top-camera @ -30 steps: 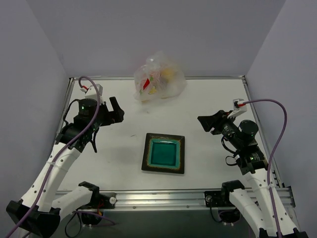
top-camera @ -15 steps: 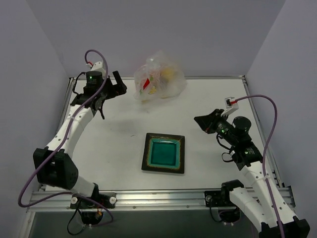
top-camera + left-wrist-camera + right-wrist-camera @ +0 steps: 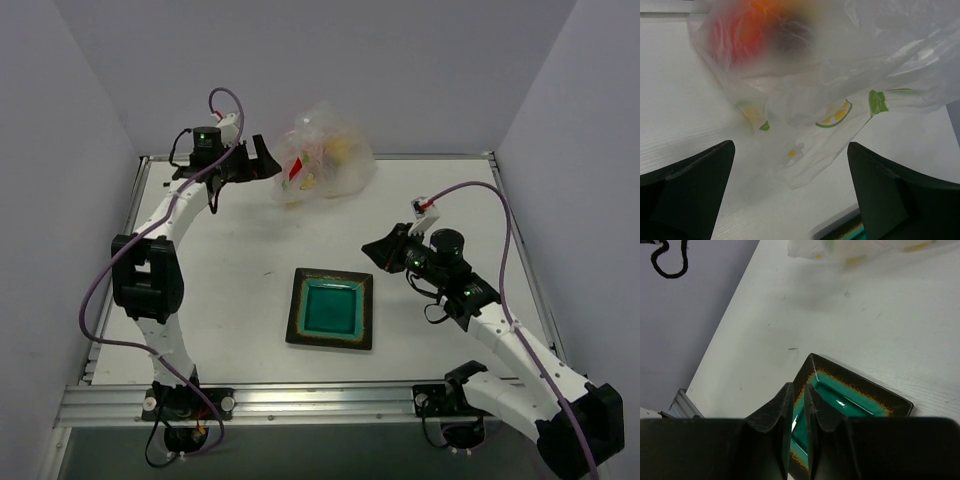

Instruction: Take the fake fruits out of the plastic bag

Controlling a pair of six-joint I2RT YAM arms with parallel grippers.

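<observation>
Left gripper [image 3: 262, 159], jaws spread wide, sits right at the plastic bag's [image 3: 330, 160] left edge, ready to pinch film, the fake fruits [image 3: 752, 32] bunched inside that bag, while the right gripper [image 3: 374, 247], fingers pressed together, hangs well apart off its near-right.

My left fingers [image 3: 687, 190] are matt black, and so are my right fingers [image 3: 774, 415]. The plastic bag [image 3: 855, 60] is clear, turning milky white where it creases. It is printed with a green leaf mark [image 3: 878, 101], a yellow slice [image 3: 834, 114] outlined in green, and smaller yellow and green flecks. Through its film the fake fruits [image 3: 747, 30] blur into bright red, orange and a dark patch; from above I make out red and pale yellow. The plate [image 3: 865, 384] is glossy teal with a speckled brown-orange band and a dark rim. The table [image 3: 220, 280] is white, the walls [image 3: 300, 60] pale lavender-grey, and my cables [image 3: 470, 184] purple.
</observation>
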